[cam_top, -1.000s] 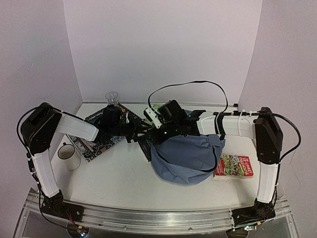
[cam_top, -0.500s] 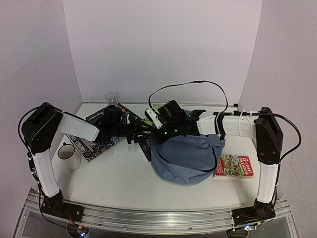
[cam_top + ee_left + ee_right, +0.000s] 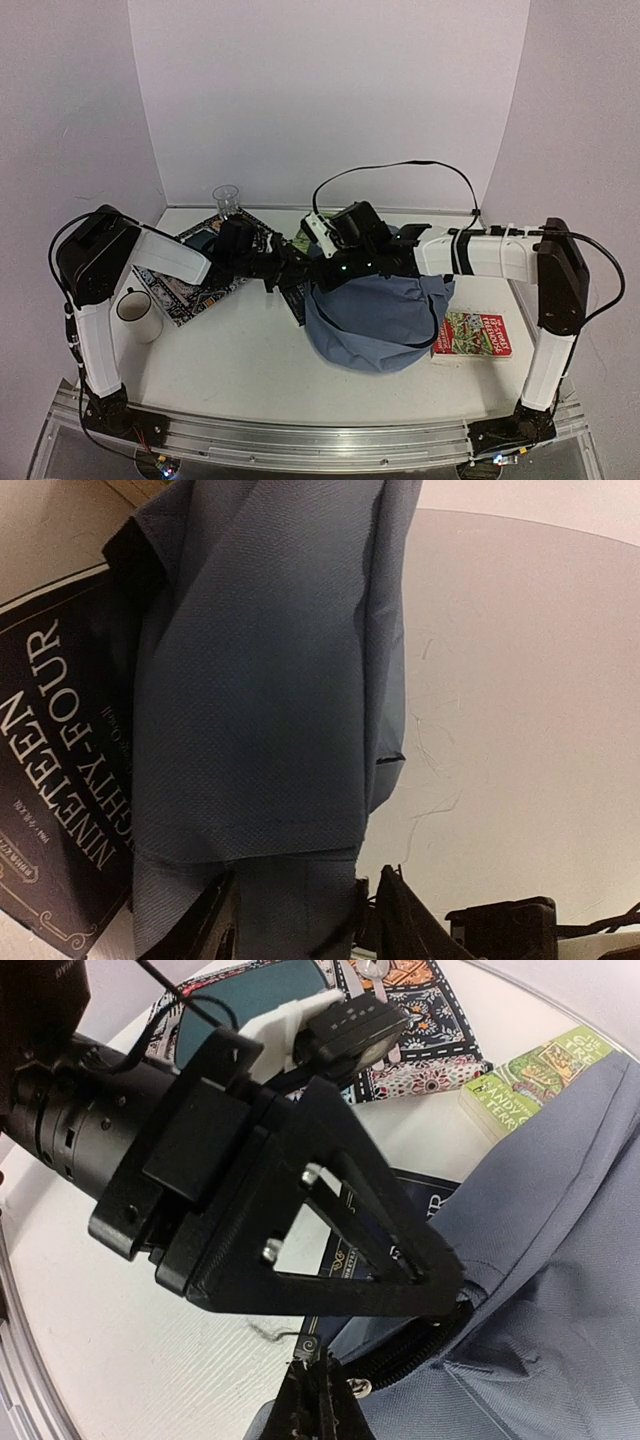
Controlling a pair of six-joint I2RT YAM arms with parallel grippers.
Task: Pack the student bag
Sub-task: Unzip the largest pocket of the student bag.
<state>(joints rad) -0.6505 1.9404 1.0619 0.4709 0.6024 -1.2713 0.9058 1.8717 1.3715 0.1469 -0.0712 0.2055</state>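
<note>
The pale walls (image 3: 330, 90) stand on three sides, plain and bare. The white bench (image 3: 240, 360) below them is smooth, with a few thin marks on it in my left wrist view.

The student bag (image 3: 375, 320) is the biggest thing on the bench. It sits in a soft heap near the middle, a bit to the right. I think I am opening its mouth so the books can go in.

My left tool (image 3: 310, 920) is open by the bag's blue cloth at its left edge. My right tool (image 3: 312, 1388) is pinched shut right beside the dark zipper (image 3: 410, 1350). I cannot tell if it has the little tab.

None of the books I can see is in the bag. A patterned mat (image 3: 190, 285) lies at the left. A dark book (image 3: 60, 780) pokes out from under the cloth. A green book (image 3: 540, 1065) lies just behind the bag, and a red book (image 3: 472, 335) lies right beside it. A white mug (image 3: 135, 308) and a clear cup (image 3: 226, 197) stand far left.

Next, I guess, my left tool must grip the cloth, then both tools must pull apart gently. That should open the mouth wide without dragging the whole bag.
</note>
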